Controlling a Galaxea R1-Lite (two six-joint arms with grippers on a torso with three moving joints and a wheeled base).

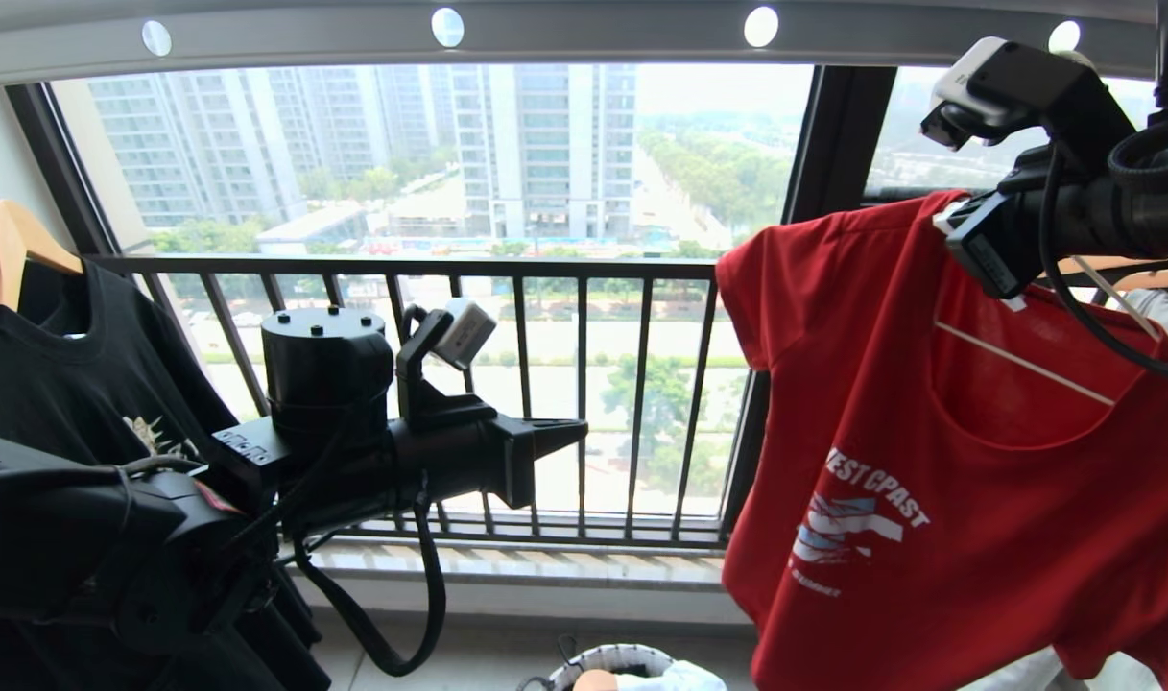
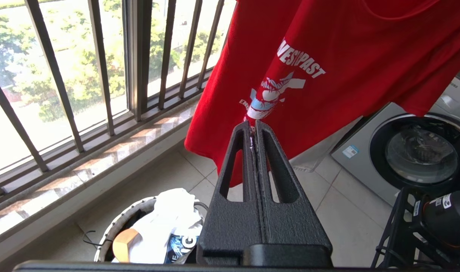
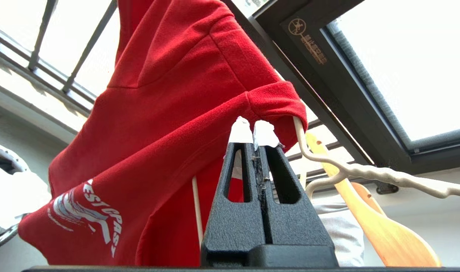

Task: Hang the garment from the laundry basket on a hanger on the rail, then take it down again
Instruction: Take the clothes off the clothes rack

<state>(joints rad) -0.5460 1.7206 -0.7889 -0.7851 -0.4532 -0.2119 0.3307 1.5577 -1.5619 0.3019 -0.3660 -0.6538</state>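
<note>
**Red T-shirt on the wire hanger, one shoulder only loosely seated**

Head view showed the red T-shirt (image 1: 939, 461) draped on the thin wire hanger (image 3: 350, 172), up at the right below the perforated grey rail (image 1: 584, 34). The right gripper (image 3: 254, 130) was clenched at the shirt's shoulder; whether it pinched cloth could not be told. The left gripper (image 2: 254, 126) was clenched on nothing, well clear of the shirt. A tug could likely slide the shoulder off the hanger's arm, dropping the shirt toward the laundry basket (image 2: 116, 226). The hook's seat on the rail stayed hidden.
</note>
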